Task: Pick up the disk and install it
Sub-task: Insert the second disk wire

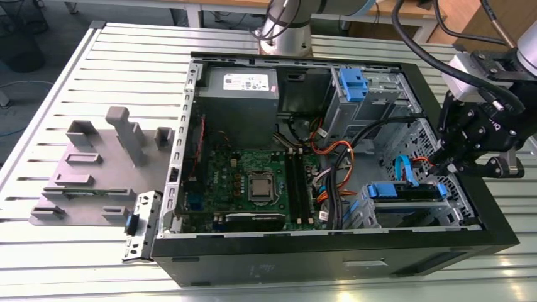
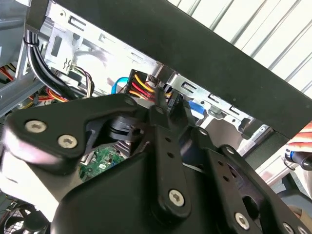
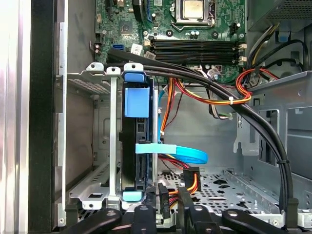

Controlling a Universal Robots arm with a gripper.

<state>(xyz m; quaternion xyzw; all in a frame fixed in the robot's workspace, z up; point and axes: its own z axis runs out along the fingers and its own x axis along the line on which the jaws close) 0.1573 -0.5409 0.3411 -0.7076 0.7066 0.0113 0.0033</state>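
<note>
disk [image 3: 137,146]: sat edge-on in its bay [image 3: 87,80], centre-left in the first wrist view; long axis ran up the frame | gripper [image 1: 449,165]: at the exterior view's right edge, beside that bay; disk lay directly ahead of it | jaws: cannot tell whether spread or closed

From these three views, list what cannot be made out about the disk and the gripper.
- Disk: in the first wrist view it stands edge-on in its drive cage; its label face is hidden.
- Gripper in the second wrist view: its own black linkage hides the tips.
- Exterior view: the gripper overlaps the computer case wall, so its tips are lost.
</note>
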